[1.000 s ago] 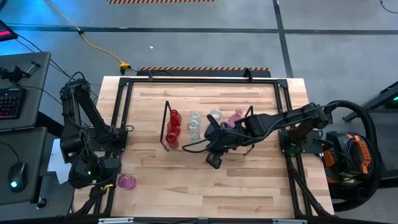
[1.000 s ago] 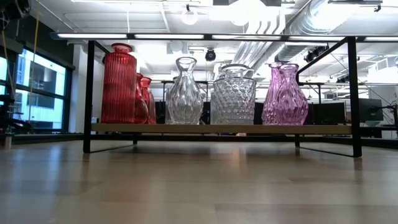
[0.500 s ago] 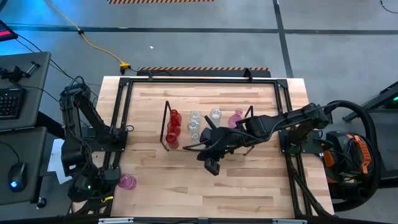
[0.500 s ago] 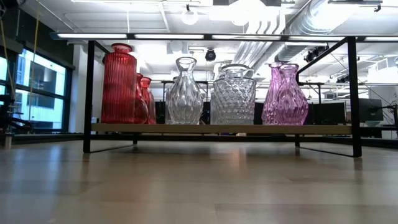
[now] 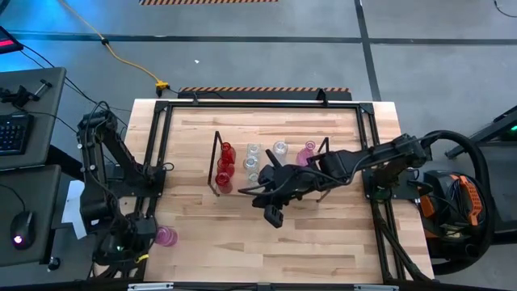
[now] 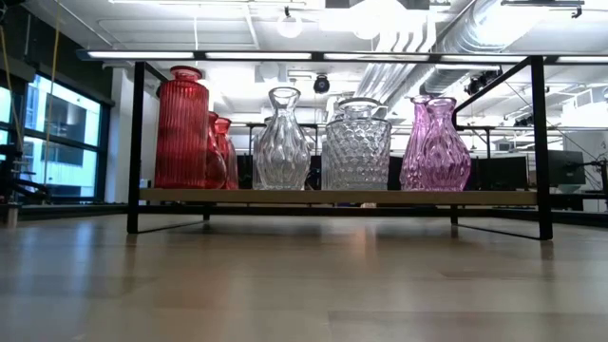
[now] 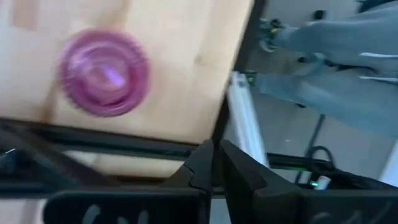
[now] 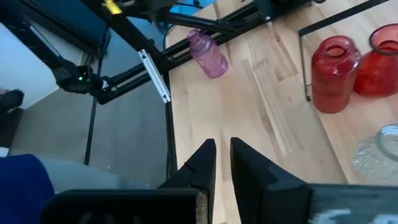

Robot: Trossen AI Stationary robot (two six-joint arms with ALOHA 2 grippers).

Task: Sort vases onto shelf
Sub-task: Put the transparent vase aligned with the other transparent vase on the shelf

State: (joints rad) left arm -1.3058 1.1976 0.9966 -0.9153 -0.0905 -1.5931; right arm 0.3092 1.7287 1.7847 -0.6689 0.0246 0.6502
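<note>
The shelf (image 5: 216,166) stands mid-table; its board (image 6: 332,196) carries red vases (image 6: 180,128), clear vases (image 6: 283,141) and pink vases (image 6: 434,144), all upright. One more pink vase (image 5: 165,236) stands upright on the table near the near-left corner; the left wrist view shows this pink vase (image 7: 104,73) from above. My left gripper (image 5: 139,229) hangs shut just left of it, touching nothing. My right gripper (image 5: 273,216) is shut and empty, hovering in front of the shelf's near side. In the right wrist view the fingers (image 8: 202,163) point toward the pink vase (image 8: 208,55).
A black metal frame (image 5: 155,145) edges the table. Bare wood lies between the shelf and the near edge. A desk with keyboard (image 5: 14,133) and mouse stands off the table's left; grey floor surrounds the table. Neither gripper shows in the low view.
My left arm has moved toward the table's near edge, closer to the lone pink vase. My right gripper has drawn a little away from the shelf, toward the table's left and near side. The vases have stayed where they were.
</note>
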